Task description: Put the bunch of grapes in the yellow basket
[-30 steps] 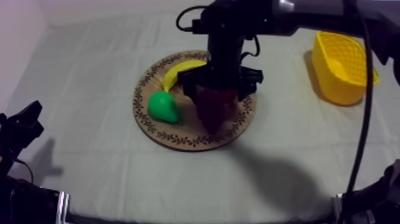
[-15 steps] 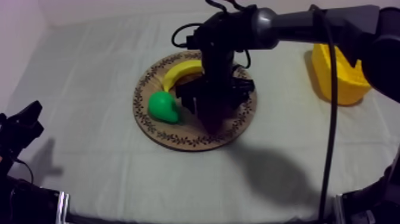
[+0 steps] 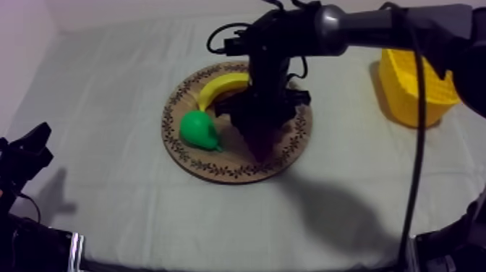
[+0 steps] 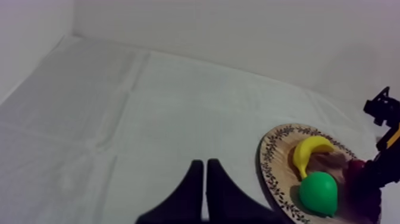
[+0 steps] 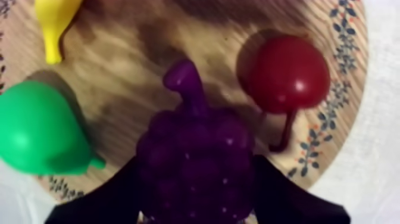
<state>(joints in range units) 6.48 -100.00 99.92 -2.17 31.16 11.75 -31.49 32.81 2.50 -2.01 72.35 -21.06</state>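
Yellow banana (image 3: pixel 219 86) near green pear (image 3: pixel 197 129), small red fruit (image 5: pixel 288 74) apart from both, grey-white cloth (image 3: pixel 108 87) around

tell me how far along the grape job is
Done: the right end effector is down at the wooden board. In hand: its fingers close round the bunch of grapes, which lies on the board. Left: lifting it and carrying it to the yellow basket.
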